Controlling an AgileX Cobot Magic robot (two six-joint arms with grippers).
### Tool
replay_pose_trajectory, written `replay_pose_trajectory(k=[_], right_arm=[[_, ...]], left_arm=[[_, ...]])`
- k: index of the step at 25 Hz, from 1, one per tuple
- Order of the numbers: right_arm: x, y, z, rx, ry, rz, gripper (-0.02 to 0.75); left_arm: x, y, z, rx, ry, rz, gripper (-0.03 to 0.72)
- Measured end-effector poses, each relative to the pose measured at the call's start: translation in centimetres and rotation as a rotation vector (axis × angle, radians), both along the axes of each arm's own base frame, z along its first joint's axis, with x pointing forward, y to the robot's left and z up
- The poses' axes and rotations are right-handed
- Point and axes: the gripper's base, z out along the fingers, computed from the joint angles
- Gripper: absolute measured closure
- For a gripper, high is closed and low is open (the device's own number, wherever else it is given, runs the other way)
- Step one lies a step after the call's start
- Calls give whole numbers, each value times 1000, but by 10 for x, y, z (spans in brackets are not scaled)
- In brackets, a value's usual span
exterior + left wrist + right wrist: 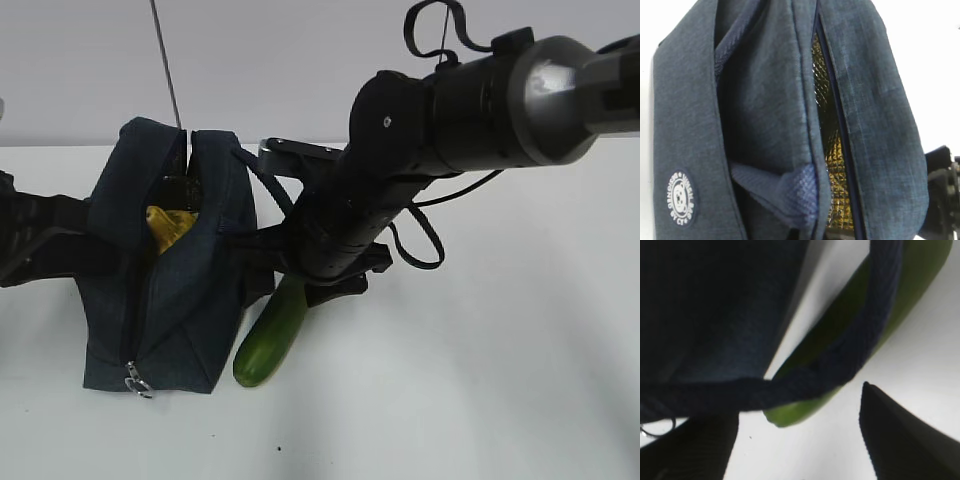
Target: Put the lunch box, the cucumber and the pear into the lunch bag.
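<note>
The dark navy lunch bag (170,290) stands at the left with its top zipper open. It fills the left wrist view (875,125), where gold quilted lining (832,165) shows in the opening. A yellow patch (166,226) shows inside; I cannot tell whether it is pear or lining. The lunch box is hidden. The cucumber (272,335) lies on the table against the bag's right side. My right gripper (800,407) is open, low over the cucumber (840,330), with a bag strap (860,340) lying across it. My left gripper's fingers are shut at the bag's left side.
The white table (480,380) spreads to the right and front. The bag's metal zipper ring (137,383) hangs at its front bottom corner. My left arm (35,240) rests against the bag's left side. A thin rod (166,70) rises behind the bag.
</note>
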Motion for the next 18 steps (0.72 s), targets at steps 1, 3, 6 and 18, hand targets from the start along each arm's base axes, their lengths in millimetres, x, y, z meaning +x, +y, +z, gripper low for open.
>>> replay_pose_trajectory(k=[1, 3, 6, 18], right_arm=[[2, 1, -2, 13, -5, -18, 126], [6, 2, -5, 27, -18, -49, 102], [9, 4, -19, 24, 8, -85, 95], [21, 5, -45, 12, 32, -239, 115]], left_arm=[[0, 0, 0, 0, 0, 0, 706], [0, 0, 0, 0, 0, 0, 706], [0, 0, 0, 0, 0, 0, 706], [0, 0, 0, -1, 1, -1, 706]])
